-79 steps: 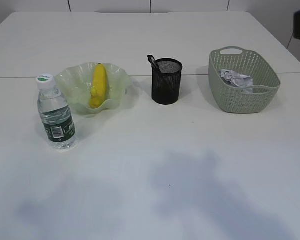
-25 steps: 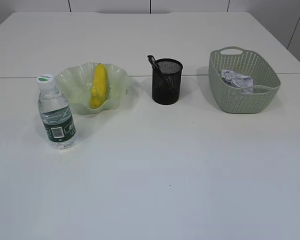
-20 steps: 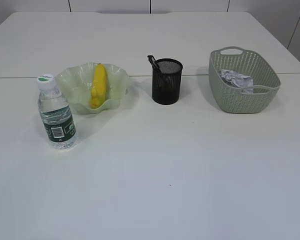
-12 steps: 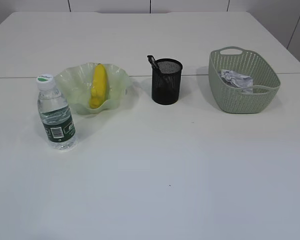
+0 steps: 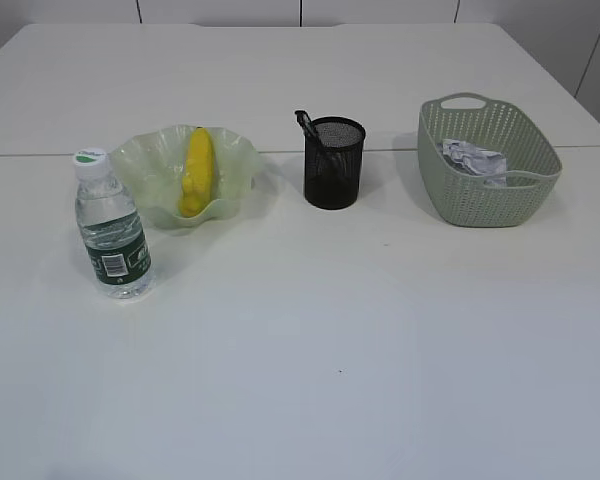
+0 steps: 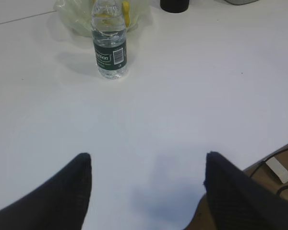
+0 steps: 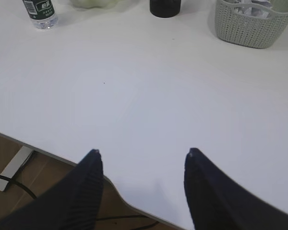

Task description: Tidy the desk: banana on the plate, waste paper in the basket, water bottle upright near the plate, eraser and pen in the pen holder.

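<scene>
A yellow banana (image 5: 196,170) lies in the pale green wavy plate (image 5: 144,165). A water bottle (image 5: 111,228) stands upright in front of the plate's left side; it also shows in the left wrist view (image 6: 109,40). A black mesh pen holder (image 5: 333,162) holds a pen (image 5: 306,124); the eraser is not visible. Crumpled waste paper (image 5: 472,158) lies in the green basket (image 5: 488,205). My left gripper (image 6: 148,155) is open and empty above the table's near edge. My right gripper (image 7: 142,152) is open and empty over the front edge. Neither gripper shows in the exterior view.
The white table (image 5: 360,330) has a seam running across behind the plate. In the right wrist view the table's front edge (image 7: 48,152) and the floor with a cable lie below the gripper. The basket (image 7: 252,26) stands at the far right.
The arms' shadows on the front of the table have faded away and a dark shape at the top right has gone. The objects have not moved.
</scene>
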Robot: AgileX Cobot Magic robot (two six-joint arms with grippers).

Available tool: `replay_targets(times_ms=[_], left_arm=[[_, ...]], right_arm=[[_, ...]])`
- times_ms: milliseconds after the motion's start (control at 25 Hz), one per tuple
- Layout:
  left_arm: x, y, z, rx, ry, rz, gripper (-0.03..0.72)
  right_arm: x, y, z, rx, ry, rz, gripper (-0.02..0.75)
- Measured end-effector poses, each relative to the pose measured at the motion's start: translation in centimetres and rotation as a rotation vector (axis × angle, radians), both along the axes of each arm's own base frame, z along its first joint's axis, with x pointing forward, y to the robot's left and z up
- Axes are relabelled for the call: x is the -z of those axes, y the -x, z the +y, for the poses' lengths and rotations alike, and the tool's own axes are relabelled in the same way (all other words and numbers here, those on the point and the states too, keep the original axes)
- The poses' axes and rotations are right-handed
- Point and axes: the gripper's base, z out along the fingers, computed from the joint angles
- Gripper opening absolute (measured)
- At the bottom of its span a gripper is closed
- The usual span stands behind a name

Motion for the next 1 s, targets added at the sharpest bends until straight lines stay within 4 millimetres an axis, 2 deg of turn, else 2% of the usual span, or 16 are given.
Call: replay_targets(times_ms=[200, 840, 1000], left_arm=[[-0.02, -0.01, 0.00, 0.000, 0.001, -0.002, 0.546], [-0.03, -0.01, -0.01, -0.004, 0.001, -0.004, 0.511], [-0.05, 0.06, -0.10, -0.119, 0.001, -0.006, 0.507]], right_arm=[[0.04, -0.07, 0.02, 0.002, -0.006, -0.001, 0.433], [0.00, -0.10, 0.01, 0.006, -0.009, -0.005, 0.436], [0.00, -0.15, 0.06, 0.044, -0.010, -0.005, 0.436]])
